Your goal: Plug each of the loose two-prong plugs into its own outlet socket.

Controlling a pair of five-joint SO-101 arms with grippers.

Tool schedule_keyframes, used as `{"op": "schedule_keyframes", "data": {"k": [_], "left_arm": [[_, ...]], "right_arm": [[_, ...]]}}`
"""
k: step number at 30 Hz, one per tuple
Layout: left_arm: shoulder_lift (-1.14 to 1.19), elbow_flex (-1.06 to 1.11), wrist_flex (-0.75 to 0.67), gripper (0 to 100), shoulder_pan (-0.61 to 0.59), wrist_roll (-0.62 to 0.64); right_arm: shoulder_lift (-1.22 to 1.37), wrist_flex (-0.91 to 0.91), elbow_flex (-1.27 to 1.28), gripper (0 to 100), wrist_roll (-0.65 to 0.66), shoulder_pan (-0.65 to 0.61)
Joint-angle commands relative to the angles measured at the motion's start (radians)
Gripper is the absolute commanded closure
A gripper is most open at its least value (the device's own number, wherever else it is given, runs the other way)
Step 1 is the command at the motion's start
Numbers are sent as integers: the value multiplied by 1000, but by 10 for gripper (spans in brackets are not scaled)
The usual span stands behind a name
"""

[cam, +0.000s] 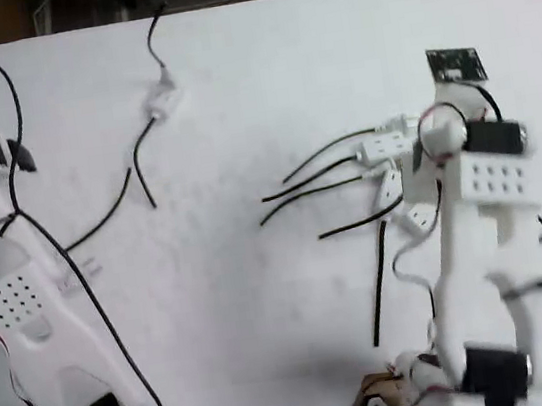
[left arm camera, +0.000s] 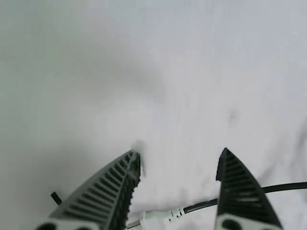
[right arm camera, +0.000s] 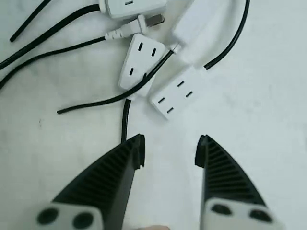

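We see the white table (cam: 260, 53) first. Over it the right gripper (right arm camera: 171, 139) hangs with jaws spread and empty, near a cluster of outlet sockets (right arm camera: 172, 93) where a loose plug (right arm camera: 144, 21) lies. The left gripper (left arm camera: 179, 154) is also spread, with a small white plug (left arm camera: 156, 218) between its fingers.

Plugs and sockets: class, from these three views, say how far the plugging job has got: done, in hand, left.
Done: perhaps one pair, the white joined piece far up the table, though I cannot be sure. In hand: nothing gripped; the left tool hangs open over a corded plug, the right tool open near the empty sockets. Left: the bare-pronged plug and those sockets lie unjoined.
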Motion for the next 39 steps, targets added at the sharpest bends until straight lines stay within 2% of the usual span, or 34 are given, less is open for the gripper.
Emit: {"op": "schedule_keyframes", "data": {"k": [1, 7, 14, 22, 31, 39], "left_arm": [[-88, 57, -46, 747, -12, 0], [-88, 127, -141, 747, -5, 0], [-90, 118, -141, 747, 22, 0], [-90, 118, -141, 747, 61, 6], [-91, 118, -176, 747, 70, 8], [-90, 118, -176, 747, 70, 8]], "right_arm": [[197, -88, -120, 820, -60, -4], [450, -110, -293, 819, -66, 4], [622, -116, -479, 818, -130, 91], [849, -143, -724, 818, -135, 88], [1007, -119, -888, 818, -137, 77], [1086, 4, -1005, 822, -137, 65]]}}
